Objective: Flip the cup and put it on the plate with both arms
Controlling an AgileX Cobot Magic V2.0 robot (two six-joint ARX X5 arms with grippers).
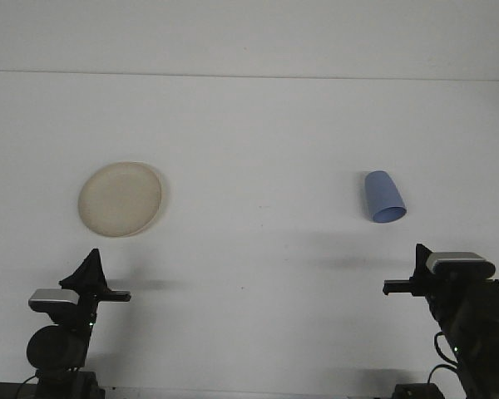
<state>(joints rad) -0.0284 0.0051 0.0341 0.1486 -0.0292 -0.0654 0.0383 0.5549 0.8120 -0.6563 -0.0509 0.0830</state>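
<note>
Nothing is held at this moment. At the near left the left gripper (92, 264) sits low by the table (258, 125) edge, its fingers drawn to a dark point, and whether they are open or closed cannot be told from this view. Just beyond it, on the left side of the table, lies the cream plate (120, 199), flat and bare. Well apart to the right lies the blue cup (384, 197), on its side, with its mouth turned toward the near edge. At the near right the right gripper (416, 266) stands higher on its arm, near the cup but not touching it; its fingers are too hidden to judge. The likely trouble lies in the first contact: a cup on its side will probably roll if a finger nudges it off-centre, and smooth tapered walls may slip out of a squeeze. The handover is a second risk, since the cup must cross the wide gap to the plate and could drop if one arm lets go early.
</note>
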